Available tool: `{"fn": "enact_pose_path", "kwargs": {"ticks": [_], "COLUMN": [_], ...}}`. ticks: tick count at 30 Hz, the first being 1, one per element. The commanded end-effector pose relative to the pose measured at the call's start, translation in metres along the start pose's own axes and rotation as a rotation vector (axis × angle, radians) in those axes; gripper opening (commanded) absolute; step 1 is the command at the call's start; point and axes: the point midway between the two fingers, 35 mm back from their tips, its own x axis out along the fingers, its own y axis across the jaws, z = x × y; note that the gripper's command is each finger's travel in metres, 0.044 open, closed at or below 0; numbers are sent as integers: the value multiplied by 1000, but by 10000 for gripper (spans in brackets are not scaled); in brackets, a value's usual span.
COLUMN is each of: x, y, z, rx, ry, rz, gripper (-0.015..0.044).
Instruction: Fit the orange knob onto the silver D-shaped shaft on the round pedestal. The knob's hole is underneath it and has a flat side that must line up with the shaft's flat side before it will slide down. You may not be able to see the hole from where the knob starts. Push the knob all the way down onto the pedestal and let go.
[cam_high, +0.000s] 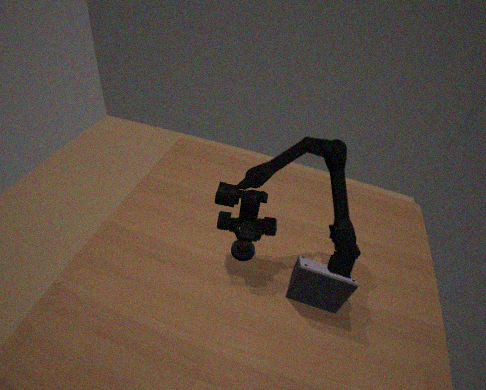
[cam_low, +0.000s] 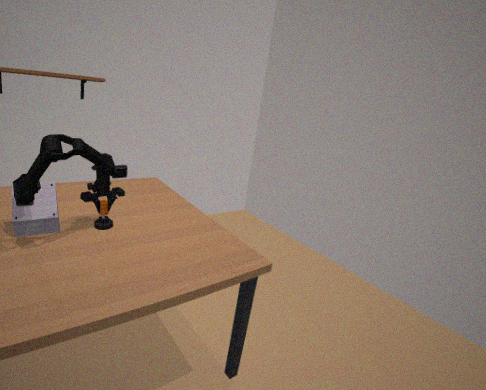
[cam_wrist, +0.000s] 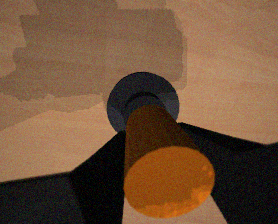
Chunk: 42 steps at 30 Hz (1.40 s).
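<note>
The orange knob (cam_low: 104, 206) (cam_wrist: 169, 182) stands upright between the fingers of my gripper (cam_low: 104, 212) (cam_wrist: 151, 132), which is shut on it. Only a sliver of the knob (cam_high: 244, 243) shows in the top view, below the dark gripper body. The round dark pedestal (cam_high: 243, 255) (cam_low: 103, 225) (cam_wrist: 142, 82) stands on the table directly below the knob. The knob's lower end is at or just above the pedestal's raised centre; whether they touch I cannot tell. The silver shaft and the hole under the knob are hidden, so their flat sides cannot be compared.
The arm's grey base block (cam_high: 317, 290) (cam_low: 37, 227) stands on the wooden table (cam_high: 150, 300) (cam_low: 150, 265) to one side of the pedestal. The arm arches over from it. A wall shelf (cam_low: 50, 74) hangs behind the table. The arm's shadow falls beside the pedestal.
</note>
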Motion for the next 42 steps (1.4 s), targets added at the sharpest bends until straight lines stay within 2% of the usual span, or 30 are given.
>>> {"fn": "enact_pose_path", "kwargs": {"ticks": [1,42], "x": [-2,1], "y": [-2,0], "z": [0,2], "rx": [-10,-11], "ry": [1,1], "rz": [-7,-6], "gripper": [0,0]}}
